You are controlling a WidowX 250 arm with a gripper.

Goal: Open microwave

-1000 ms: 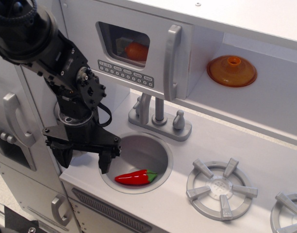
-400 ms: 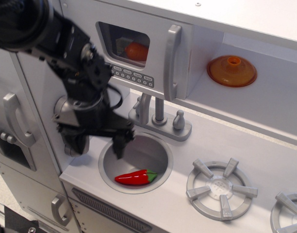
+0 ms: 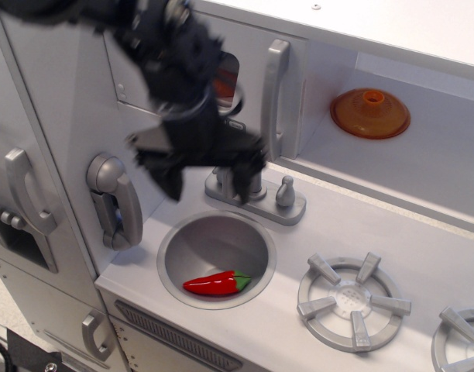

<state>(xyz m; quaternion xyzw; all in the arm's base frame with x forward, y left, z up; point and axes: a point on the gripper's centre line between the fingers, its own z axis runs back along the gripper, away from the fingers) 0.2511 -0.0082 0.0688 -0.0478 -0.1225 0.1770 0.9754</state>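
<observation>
The microwave (image 3: 256,58) is the grey box at the upper middle, with its door shut. Its vertical silver bar handle (image 3: 274,91) shows at the door's right edge. My arm covers most of the window and the button row; a sliver of window with something orange behind it (image 3: 228,77) still shows. My black gripper (image 3: 214,180) is motion-blurred and hangs open and empty in front of the door's lower part, just above the faucet and left of and below the handle. It touches nothing that I can see.
A grey faucet (image 3: 256,192) stands behind the round sink (image 3: 175,252), which holds a red pepper (image 3: 216,284). A grey wall telephone (image 3: 113,200) is at the left and an orange lid (image 3: 370,113) on the right shelf. Burners (image 3: 355,301) lie at the front right.
My arm has swung up and to the right, from beside the sink's left rim to in front of the microwave door. The gripper stays open. The door has not moved.
</observation>
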